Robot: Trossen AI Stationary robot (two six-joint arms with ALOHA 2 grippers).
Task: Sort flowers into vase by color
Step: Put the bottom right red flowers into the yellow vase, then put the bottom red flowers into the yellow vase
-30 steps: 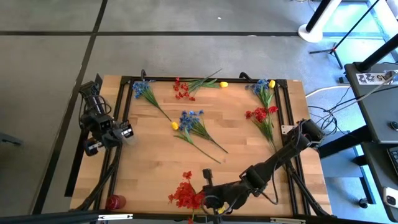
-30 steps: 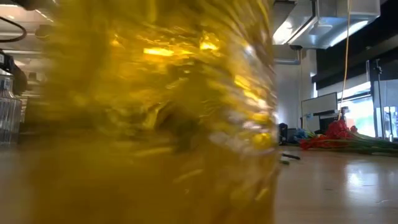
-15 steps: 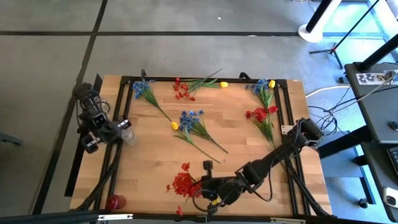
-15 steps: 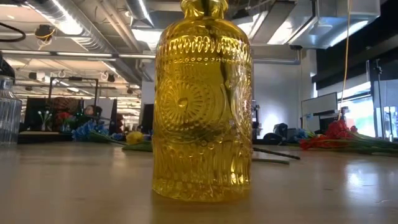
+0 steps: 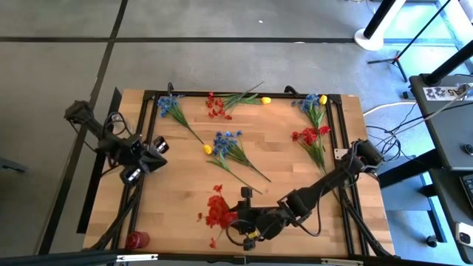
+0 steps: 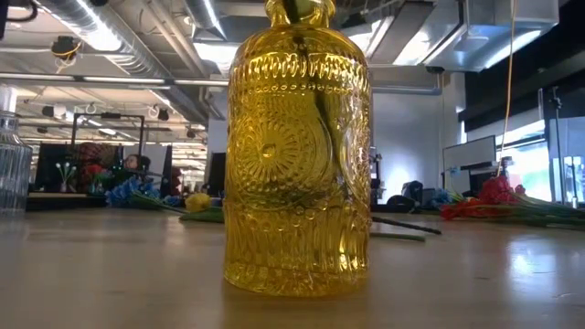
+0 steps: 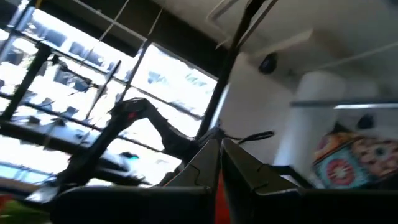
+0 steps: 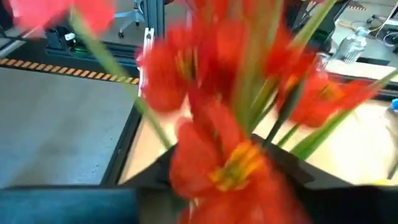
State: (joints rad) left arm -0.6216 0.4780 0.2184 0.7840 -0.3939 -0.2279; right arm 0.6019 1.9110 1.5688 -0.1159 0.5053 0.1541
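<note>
My right gripper [image 5: 235, 219] reaches low over the table's near side and is opening at a red sprig [image 5: 217, 213], whose blurred blooms [image 8: 217, 143] fill the right wrist view. A yellow embossed glass vase [image 6: 297, 146] stands on its base close to the low camera. A dark stem [image 6: 322, 110] shows through its glass. The right arm mostly hides the vase in the high view. Blue [image 5: 230, 144], red [image 5: 310, 137] and yellow-tipped [image 5: 314, 103] sprigs lie flat on the table. My left gripper [image 5: 153, 150] hovers at the left side, shut, its fingers [image 7: 217, 165] tipped up toward the ceiling. My right gripper has its parted fingers at the red sprig's green stems [image 8: 273, 124], just below the blooms. It comes in level from the table's right, pointing left. The blooms hide any contact. The blooms stand out past the fingertips, over the wood near the near edge.
A clear ribbed glass vase [image 6: 9, 164] stands at the far left of the low view. A red vase [image 5: 135, 240] sits at the near left corner. A black frame [image 5: 340, 125] borders the table. Bare wood [image 5: 177, 192] lies between the two grippers.
My right gripper has carried the red sprig away from the near edge, a little toward the far edge. The yellow vase was a blur filling the low view a second ago and now stands still and upright. My left arm has swung, and its gripper has shifted slightly right.
</note>
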